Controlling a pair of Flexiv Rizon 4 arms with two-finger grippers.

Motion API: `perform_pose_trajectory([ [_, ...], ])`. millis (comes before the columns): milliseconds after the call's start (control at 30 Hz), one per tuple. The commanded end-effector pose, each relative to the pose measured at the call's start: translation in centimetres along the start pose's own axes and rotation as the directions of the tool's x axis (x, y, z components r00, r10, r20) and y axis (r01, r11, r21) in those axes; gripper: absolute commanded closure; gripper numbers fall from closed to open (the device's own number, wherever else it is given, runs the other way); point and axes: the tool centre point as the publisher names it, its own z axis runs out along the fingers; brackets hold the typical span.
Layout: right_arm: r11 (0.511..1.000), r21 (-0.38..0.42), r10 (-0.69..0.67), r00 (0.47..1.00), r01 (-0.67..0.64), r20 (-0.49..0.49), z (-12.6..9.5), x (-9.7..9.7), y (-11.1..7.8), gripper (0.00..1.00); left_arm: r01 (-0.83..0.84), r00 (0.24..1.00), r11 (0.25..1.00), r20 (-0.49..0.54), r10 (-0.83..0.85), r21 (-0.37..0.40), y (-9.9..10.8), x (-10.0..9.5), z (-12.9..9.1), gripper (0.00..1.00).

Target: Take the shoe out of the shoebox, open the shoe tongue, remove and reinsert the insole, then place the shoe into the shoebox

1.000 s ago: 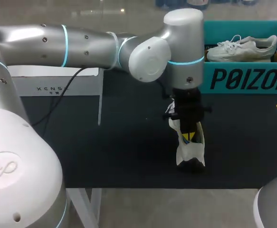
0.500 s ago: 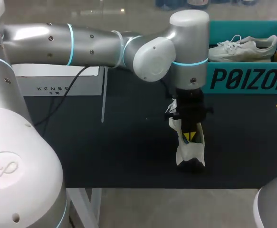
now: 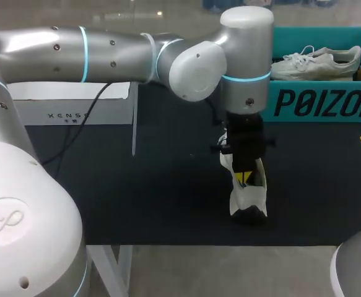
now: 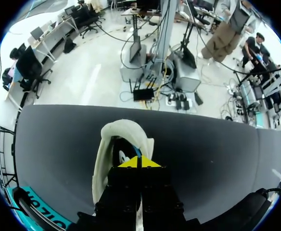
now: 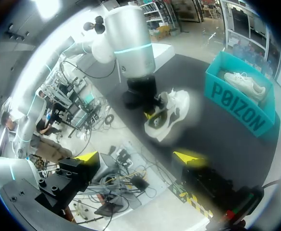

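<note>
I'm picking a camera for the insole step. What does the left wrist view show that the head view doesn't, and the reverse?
Left wrist only: the inside of the shoe, where the left gripper sits with its tips together. Head only: a second shoe lying in the shoebox. Both: the shoe on the black mat, with the left gripper in it.

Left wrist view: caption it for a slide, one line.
Left hand, tips together, inside the opening of the white shoe on the dark table.
</note>
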Motion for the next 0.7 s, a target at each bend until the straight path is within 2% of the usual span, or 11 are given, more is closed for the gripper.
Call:
perform_pose_trajectory([
  [33, 1.000, 0.006, 0.002, 1.000, -0.002, -0.003, 0.0, -0.1, 0.3, 0.00, -0.002, 1.000, 1.000, -0.008, 0.002, -0.001, 0.2, -0.4, 0.7, 1.00],
  [500, 1.000, 0.006, 0.002, 1.000, -0.002, -0.003, 0.0, -0.1, 0.3, 0.00, -0.017, 1.000, 1.000, -0.019, 0.017, 0.003, 0.6, -1.5, 1.4, 1.00],
  [700, 1.000, 0.006, 0.002, 1.000, -0.002, -0.003, 0.0, -0.1, 0.3, 0.00, -0.008, 1.000, 1.000, -0.015, 0.007, -0.017, 0.6, -0.9, 0.4, 1.00],
])
